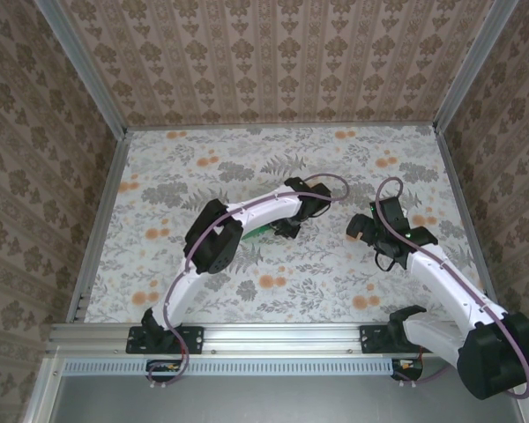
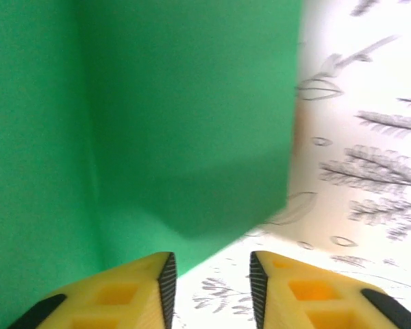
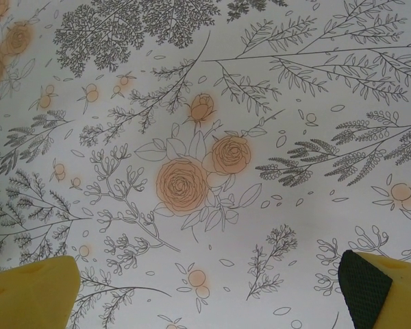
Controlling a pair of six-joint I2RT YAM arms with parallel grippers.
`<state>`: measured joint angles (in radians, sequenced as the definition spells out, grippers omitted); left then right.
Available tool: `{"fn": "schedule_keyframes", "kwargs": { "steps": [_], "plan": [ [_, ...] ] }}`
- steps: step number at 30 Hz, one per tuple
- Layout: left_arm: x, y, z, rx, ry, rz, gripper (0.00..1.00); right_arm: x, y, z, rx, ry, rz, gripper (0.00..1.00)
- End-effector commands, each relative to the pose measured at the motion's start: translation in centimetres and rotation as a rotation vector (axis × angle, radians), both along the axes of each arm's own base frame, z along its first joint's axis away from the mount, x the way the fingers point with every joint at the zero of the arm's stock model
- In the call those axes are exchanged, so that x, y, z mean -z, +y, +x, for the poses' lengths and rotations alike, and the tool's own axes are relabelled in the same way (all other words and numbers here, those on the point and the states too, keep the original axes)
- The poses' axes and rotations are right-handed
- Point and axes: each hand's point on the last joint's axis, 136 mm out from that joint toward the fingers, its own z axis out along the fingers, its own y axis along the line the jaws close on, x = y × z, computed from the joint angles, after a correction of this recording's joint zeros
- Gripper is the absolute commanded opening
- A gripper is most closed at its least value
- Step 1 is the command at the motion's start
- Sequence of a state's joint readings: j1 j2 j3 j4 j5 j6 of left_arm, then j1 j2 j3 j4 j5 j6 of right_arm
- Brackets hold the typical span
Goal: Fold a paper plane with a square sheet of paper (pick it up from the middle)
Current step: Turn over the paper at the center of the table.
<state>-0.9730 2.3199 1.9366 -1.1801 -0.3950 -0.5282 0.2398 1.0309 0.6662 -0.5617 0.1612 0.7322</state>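
Left wrist: paper (image 2: 157, 123) on worktop (image 1: 317, 273), seemingly creased | left jaws narrowly parted, empty, at its edge | right jaws wide, empty, well apart | step: early fold, probably | next: pinch edge, fold over accurately

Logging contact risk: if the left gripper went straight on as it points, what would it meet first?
Probably the green paper, just ahead of the left gripper; depth is unclear.

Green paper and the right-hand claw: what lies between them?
In the top view, the left gripper sits right by the green paper. From there to the right gripper there is just bare floral cloth.
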Motion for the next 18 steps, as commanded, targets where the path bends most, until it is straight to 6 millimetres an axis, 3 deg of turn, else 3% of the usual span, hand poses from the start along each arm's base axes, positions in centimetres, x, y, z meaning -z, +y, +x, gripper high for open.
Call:
{"fn": "schedule_keyframes", "kwargs": {
  "steps": [1,6,10,13,18],
  "plan": [
    [-3.3,-3.0,-1.3,-0.011,0.060,-0.230,0.47,0.3,-0.3,-0.8,0.009,0.023,0.011,1.00],
    [-8.2,-5.4,-2.7,-0.009,0.114,-0.512,0.62,-0.1,1.5,-0.1,-0.067,0.020,0.075,1.00],
    [-10.6,-4.6,-3.1,-0.065,0.143,-0.692,0.68,-0.5,4.1,0.7,-0.159,0.036,0.174,0.91],
    [-10.9,-2.0,-2.9,-0.157,0.149,-0.782,0.69,-1.3,7.4,2.1,-0.246,0.007,0.284,0.79],
    [-9.8,5.4,-2.0,-0.380,0.098,-0.841,0.62,-2.3,14.4,3.8,-0.418,0.014,0.313,0.69]
  ]
}}
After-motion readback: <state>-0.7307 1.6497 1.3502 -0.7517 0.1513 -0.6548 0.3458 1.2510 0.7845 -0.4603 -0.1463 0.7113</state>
